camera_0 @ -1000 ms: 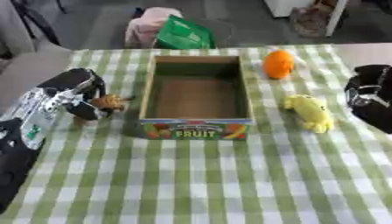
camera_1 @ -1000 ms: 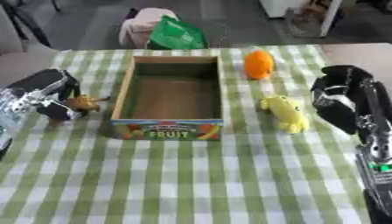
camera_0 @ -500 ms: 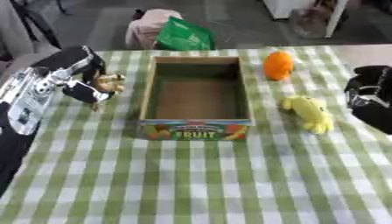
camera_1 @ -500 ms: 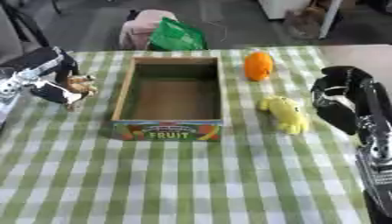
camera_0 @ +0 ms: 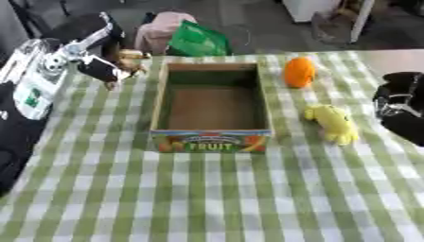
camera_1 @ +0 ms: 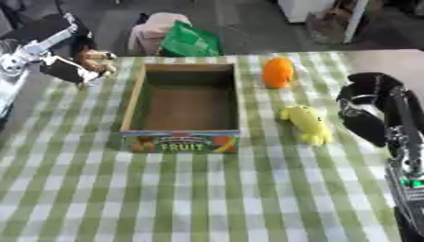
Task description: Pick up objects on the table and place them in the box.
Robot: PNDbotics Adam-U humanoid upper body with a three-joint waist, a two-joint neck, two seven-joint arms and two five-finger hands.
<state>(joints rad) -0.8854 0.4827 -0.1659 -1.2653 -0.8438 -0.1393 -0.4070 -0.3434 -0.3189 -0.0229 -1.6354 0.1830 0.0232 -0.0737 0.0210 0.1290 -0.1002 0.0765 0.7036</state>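
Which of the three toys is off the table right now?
The small brown toy, held up in the robot's left hand beyond the box's far left corner. The orange toy and the yellow toy lie on the cloth.

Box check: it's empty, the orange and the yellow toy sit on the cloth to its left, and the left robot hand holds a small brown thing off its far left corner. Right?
Not quite. The orange object and the yellow toy lie on the cloth to the right of the box, not its left; the right eye view shows this. The rest holds: the box is empty, and the left robot hand holds a small brown thing off its far left corner.
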